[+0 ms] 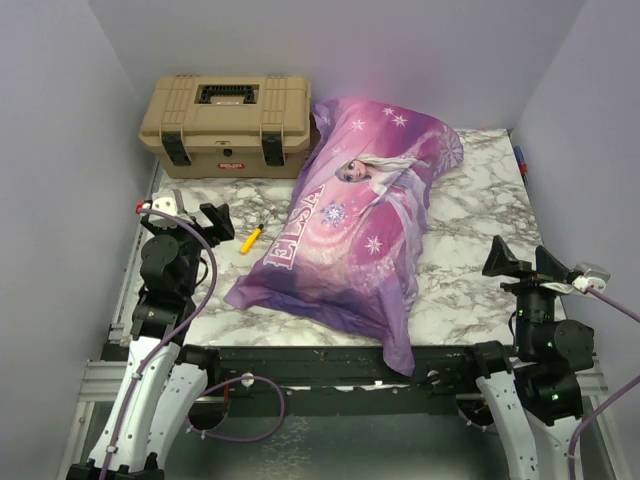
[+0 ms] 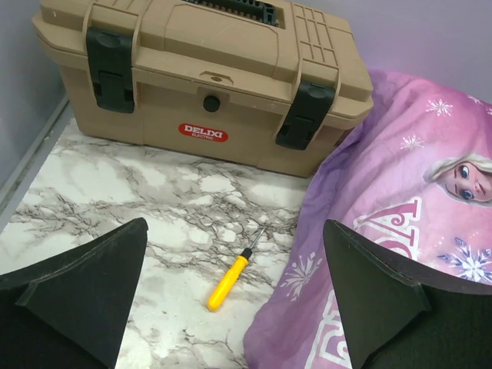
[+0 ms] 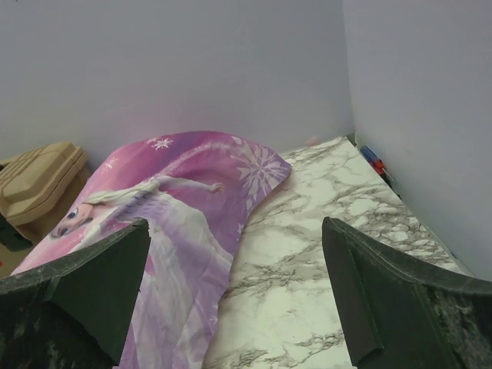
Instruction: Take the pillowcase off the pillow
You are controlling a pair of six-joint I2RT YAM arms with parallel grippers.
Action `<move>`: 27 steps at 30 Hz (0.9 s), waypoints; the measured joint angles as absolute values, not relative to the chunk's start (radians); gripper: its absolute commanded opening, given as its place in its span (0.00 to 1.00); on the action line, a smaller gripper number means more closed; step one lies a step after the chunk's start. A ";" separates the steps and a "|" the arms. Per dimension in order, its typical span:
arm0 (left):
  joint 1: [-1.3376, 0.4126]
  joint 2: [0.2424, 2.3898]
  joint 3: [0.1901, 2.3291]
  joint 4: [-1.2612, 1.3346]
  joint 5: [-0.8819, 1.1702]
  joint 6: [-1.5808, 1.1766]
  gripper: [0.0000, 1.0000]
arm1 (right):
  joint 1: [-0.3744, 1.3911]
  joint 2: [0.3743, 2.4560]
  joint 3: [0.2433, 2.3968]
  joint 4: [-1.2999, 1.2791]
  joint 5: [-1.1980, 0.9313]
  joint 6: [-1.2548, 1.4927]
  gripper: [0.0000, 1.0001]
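The purple-and-pink pillowcase (image 1: 365, 215) with the princess and "ELSA" lies diagonally across the marble table, stuffed full; the white pillow inside it is hidden. One loose corner of the case hangs over the table's front edge (image 1: 400, 350). My left gripper (image 1: 200, 215) is open and empty, left of the case, above the table. My right gripper (image 1: 520, 262) is open and empty, right of the case. The case shows at right in the left wrist view (image 2: 400, 231) and at left in the right wrist view (image 3: 177, 223).
A tan toolbox (image 1: 228, 125) stands at the back left, touching the case's far end; it also fills the top of the left wrist view (image 2: 207, 77). A yellow screwdriver (image 1: 252, 238) lies between my left gripper and the case, also seen in the left wrist view (image 2: 231, 278). Walls close in on three sides.
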State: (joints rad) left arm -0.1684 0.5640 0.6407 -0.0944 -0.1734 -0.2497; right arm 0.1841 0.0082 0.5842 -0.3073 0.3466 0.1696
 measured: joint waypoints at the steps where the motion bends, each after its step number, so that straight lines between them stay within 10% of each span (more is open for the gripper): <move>1: -0.171 0.566 0.641 -0.094 -0.173 -0.249 0.97 | 0.184 0.008 0.584 -0.307 0.346 0.170 1.00; 27: -0.274 0.516 0.633 -0.094 -0.168 -0.244 0.97 | 0.184 0.374 0.726 -0.391 0.340 0.262 1.00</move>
State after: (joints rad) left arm -0.2741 0.5156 0.6327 -0.0937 -0.1677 -0.2443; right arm 0.1841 0.3740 0.7261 -0.3908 0.3397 0.2615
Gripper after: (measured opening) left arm 0.968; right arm 0.998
